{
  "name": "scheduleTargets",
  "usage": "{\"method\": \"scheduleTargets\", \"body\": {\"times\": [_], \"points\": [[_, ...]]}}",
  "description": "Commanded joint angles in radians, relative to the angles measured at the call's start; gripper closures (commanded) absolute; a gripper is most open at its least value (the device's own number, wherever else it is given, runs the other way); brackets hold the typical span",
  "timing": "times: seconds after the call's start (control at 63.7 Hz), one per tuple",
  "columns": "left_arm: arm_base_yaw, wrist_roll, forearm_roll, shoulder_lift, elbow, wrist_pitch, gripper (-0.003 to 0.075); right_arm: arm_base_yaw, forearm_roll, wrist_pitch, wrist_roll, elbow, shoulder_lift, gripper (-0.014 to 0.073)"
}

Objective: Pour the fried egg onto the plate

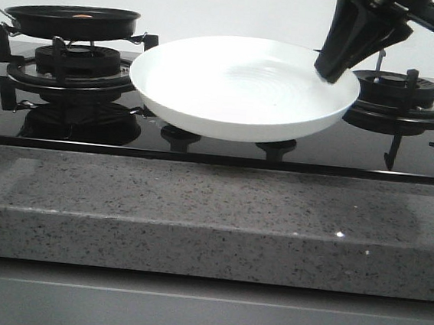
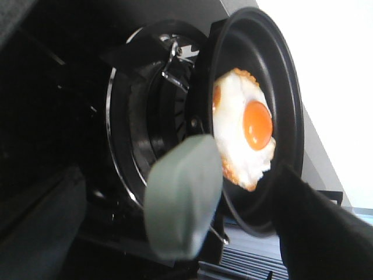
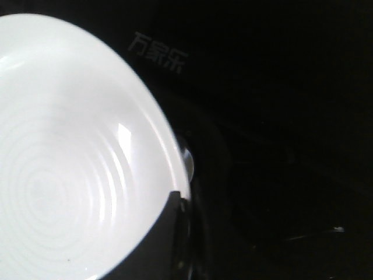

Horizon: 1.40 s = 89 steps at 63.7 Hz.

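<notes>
R gripper (image 1: 335,70) jaws clamped on plate (image 1: 239,95) rim, mid-hob; L gripper (image 2: 233,216) jaws astride pan (image 1: 73,22) w/ fried egg (image 2: 245,128), left burner; grip unclear.

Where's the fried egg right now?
The fried egg lies in the black pan over the left burner in the front view, left of the plate.

Speckled grey counter (image 1: 211,223), plain white wall (image 1: 232,6).
</notes>
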<state>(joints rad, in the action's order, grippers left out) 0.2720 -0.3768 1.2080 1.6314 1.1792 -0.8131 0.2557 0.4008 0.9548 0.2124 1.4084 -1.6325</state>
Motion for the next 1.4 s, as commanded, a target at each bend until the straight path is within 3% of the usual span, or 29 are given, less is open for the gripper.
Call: {"method": "scheduleTargets", "body": {"times": [0.0,0.188,0.298,0.58,0.816,0.973,1.239,1.381], "points": [[0.000,-0.012,0.062,-0.021,0.054,-0.014,0.0104,0.001,0.033,-0.029,0.009,0.023,0.051,0.0651],[0.000,-0.032,0.065,-0.014,0.070,-0.014,0.0106,0.001,0.033,-0.029,0.009,0.023,0.051,0.0651],[0.000,-0.032,0.065,-0.014,0.072,-0.014,0.0150,0.001,0.033,-0.029,0.009,0.023,0.051,0.0651],[0.000,-0.032,0.065,-0.014,0.072,-0.016,0.0508,0.001,0.033,-0.029,0.009,0.023,0.051,0.0651],[0.000,-0.032,0.065,-0.014,0.072,-0.024,0.0733,0.001,0.033,-0.029,0.009,0.023,0.051,0.0651],[0.010,-0.032,0.120,-0.014,0.072,-0.077,0.0739,0.001,0.033,-0.029,0.009,0.023,0.051,0.0651],[0.024,-0.121,0.422,-0.019,0.072,-0.271,0.0739,0.001,0.033,-0.029,0.009,0.023,0.051,0.0651],[0.009,-0.123,0.473,-0.034,0.072,-0.313,0.0739,0.001,0.033,-0.029,0.009,0.023,0.051,0.0651]]}}
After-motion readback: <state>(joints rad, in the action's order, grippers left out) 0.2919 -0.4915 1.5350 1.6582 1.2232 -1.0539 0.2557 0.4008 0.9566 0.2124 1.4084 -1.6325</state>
